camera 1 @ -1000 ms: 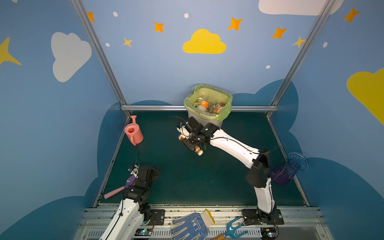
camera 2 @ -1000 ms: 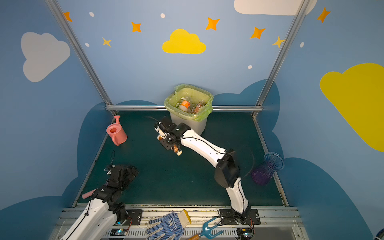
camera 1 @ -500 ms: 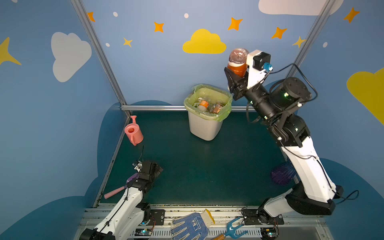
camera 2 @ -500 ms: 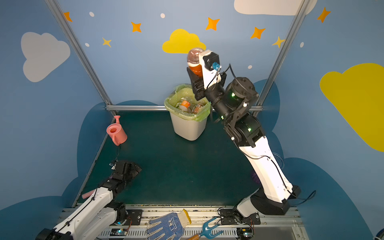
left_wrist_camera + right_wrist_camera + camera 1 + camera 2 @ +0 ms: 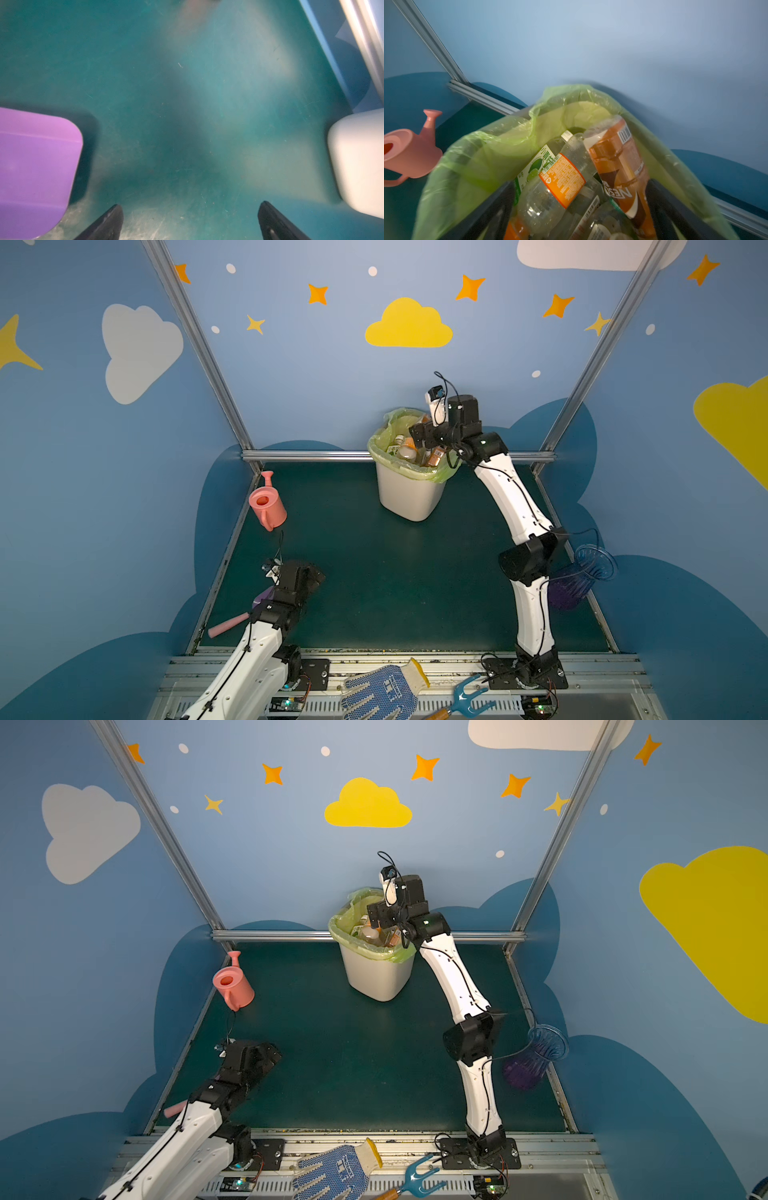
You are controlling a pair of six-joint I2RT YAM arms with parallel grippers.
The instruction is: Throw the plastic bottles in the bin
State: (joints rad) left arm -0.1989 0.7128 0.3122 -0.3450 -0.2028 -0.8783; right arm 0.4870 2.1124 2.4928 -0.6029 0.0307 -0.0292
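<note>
blue walls (image 5: 299,377), clouds (image 5: 408,325), stars (image 5: 318,294); dark green floor (image 5: 386,580); aluminium frame (image 5: 307,455)

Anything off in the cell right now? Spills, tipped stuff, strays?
Nothing spilled or damaged. The plastic bottles in view all sit inside the bin. Minor: its green liner bunches high at the back rim; a glove and blue hand rake lie on the front rail, off the mat.

A robot lab cell dressed like a playroom: blue walls (image 5: 316,377) with painted clouds (image 5: 408,325) and stars (image 5: 318,294), aluminium frame posts (image 5: 199,348) at 11 and 1 o'clock, a green-matted bench (image 5: 374,572), and arm bases (image 5: 528,672) bolted to a metal rail (image 5: 602,666) at 6 o'clock.
</note>
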